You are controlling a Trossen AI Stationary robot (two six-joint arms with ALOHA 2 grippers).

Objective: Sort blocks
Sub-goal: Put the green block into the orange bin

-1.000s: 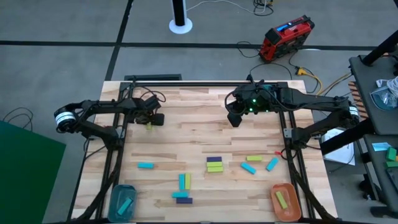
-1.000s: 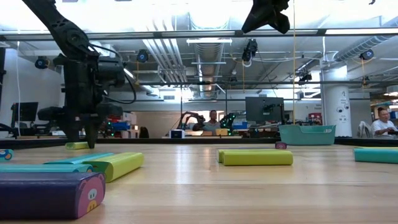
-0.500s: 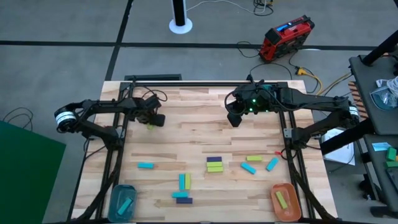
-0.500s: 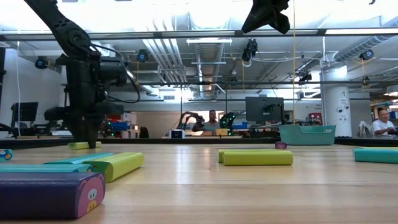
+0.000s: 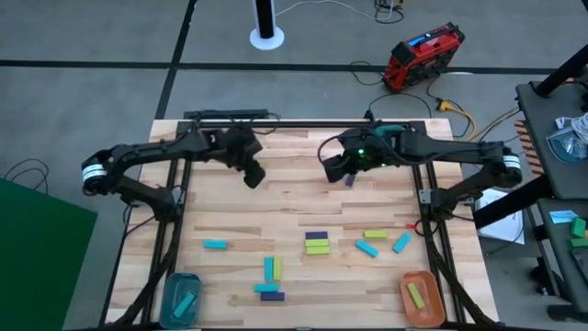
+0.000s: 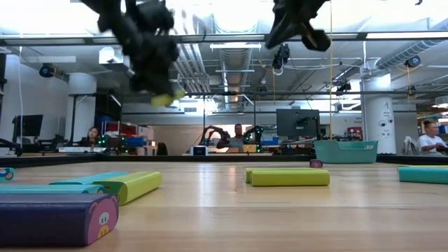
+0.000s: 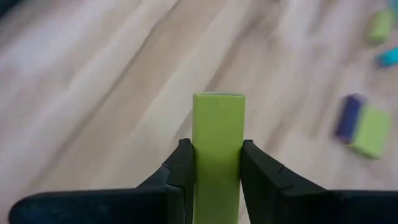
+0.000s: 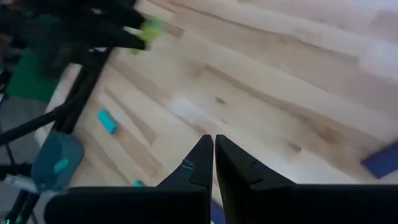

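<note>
My left gripper [image 5: 253, 176] hangs over the table's far middle, shut on a yellow-green block [image 7: 217, 130] that also shows high above the table in the low view [image 6: 168, 98]. My right gripper [image 5: 332, 170] hovers to its right, shut and holding nothing [image 8: 214, 142]. A purple block [image 5: 349, 181] lies flat on the table beside it. Several cyan, yellow-green and purple blocks [image 5: 317, 243] lie flat on the table's near half. The teal bowl [image 5: 181, 297] holds a cyan block. The orange bowl [image 5: 421, 294] holds a yellow-green one. My left gripper pinches the yellow-green block's two long sides [image 7: 217, 171] between its two fingers. The fingers lie along the block, and its free end [image 7: 218, 99] sticks out past the fingertips. The block is lifted clear of the table.
The bowls stand at the near left and near right corners. The table's far half between the arms is bare wood [image 5: 294, 198] apart from the purple block. Dark frame rails [image 5: 170, 230] run along both sides.
My left gripper has risen from the table's far left, lifted the yellow-green block clear and carried it toward the table's right. My right gripper has shifted a little toward the left, and the purple block now shows beside it.
</note>
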